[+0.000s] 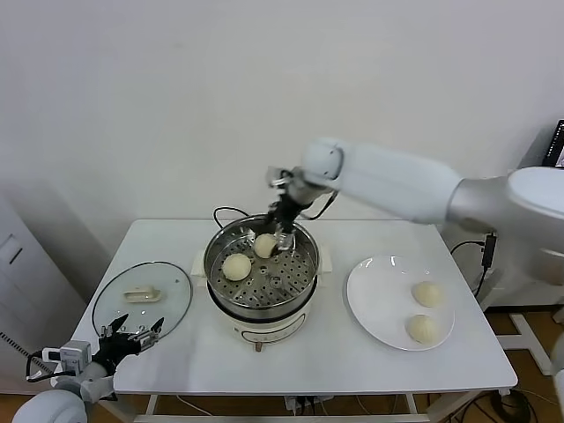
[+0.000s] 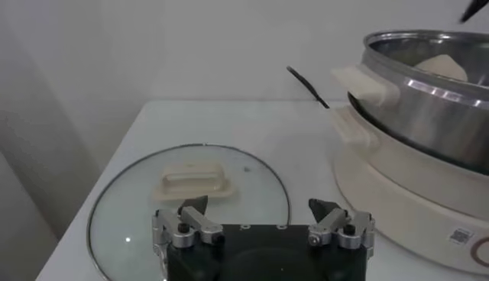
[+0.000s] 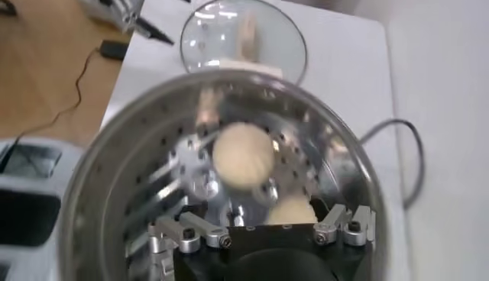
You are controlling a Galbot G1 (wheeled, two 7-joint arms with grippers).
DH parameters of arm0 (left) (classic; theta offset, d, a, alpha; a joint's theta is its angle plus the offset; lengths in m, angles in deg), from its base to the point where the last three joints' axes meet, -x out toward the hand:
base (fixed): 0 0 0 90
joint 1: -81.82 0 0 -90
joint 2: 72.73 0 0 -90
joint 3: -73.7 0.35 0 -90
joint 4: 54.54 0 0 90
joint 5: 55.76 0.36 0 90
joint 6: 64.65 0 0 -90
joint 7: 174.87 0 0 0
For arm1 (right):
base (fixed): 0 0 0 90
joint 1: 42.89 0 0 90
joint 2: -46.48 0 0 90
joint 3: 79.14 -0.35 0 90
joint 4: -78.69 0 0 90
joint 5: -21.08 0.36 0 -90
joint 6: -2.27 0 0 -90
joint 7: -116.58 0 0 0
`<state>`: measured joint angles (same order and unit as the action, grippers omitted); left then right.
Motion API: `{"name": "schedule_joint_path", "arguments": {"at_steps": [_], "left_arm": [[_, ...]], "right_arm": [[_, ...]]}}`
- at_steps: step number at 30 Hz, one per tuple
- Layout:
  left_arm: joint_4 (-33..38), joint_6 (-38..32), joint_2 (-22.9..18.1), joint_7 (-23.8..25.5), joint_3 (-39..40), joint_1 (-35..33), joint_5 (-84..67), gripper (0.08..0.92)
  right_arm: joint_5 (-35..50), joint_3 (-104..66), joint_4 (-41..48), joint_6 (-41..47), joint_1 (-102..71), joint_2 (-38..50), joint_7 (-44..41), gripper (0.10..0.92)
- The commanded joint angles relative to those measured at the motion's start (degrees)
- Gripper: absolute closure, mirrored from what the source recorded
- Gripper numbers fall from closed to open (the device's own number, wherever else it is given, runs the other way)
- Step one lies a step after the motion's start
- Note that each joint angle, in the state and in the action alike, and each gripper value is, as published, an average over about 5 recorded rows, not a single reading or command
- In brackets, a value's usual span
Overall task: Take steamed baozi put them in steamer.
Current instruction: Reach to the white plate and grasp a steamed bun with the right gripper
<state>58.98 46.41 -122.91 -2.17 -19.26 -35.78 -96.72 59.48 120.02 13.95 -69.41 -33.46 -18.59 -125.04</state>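
Note:
The steamer stands mid-table, a shiny steel pot with a perforated tray on a cream base. Two steamed baozi lie on the tray, one toward the front left and one at the back. My right gripper hangs over the pot's back rim, just above the rear bun. In the right wrist view its jaws are open, and that bun lies loose below them, with the other bun farther off. Two more baozi rest on the white plate. My left gripper is parked open at the front left.
The glass lid with its cream handle lies flat on the table left of the steamer, right in front of the left gripper. A black cord trails behind the pot. The plate sits at the right, near the table's front edge.

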Motion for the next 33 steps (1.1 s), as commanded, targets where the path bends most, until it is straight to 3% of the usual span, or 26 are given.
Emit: {"name": "schedule_joint_path", "arguments": {"at_steps": [1,14,33], "left_arm": [[0.2,0.0,0.0,0.0,0.0,0.0,0.0,0.177],[0.2,-0.1,0.4,0.0,-0.4,-0.3,-0.1,0.177],[0.3,0.0,0.5,0.0,-0.4,-0.6,0.0,0.177]], "right_arm": [[-5.8,5.6,-4.5,-4.4,8.1,12.8,-8.3,0.203],[-19.0,3.3,-8.2,-11.4,-2.9,27.2,-10.8,0.203],[-29.7,-12.3,-5.0,-16.5,-24.4,30.1,-9.4,0.203]]}}
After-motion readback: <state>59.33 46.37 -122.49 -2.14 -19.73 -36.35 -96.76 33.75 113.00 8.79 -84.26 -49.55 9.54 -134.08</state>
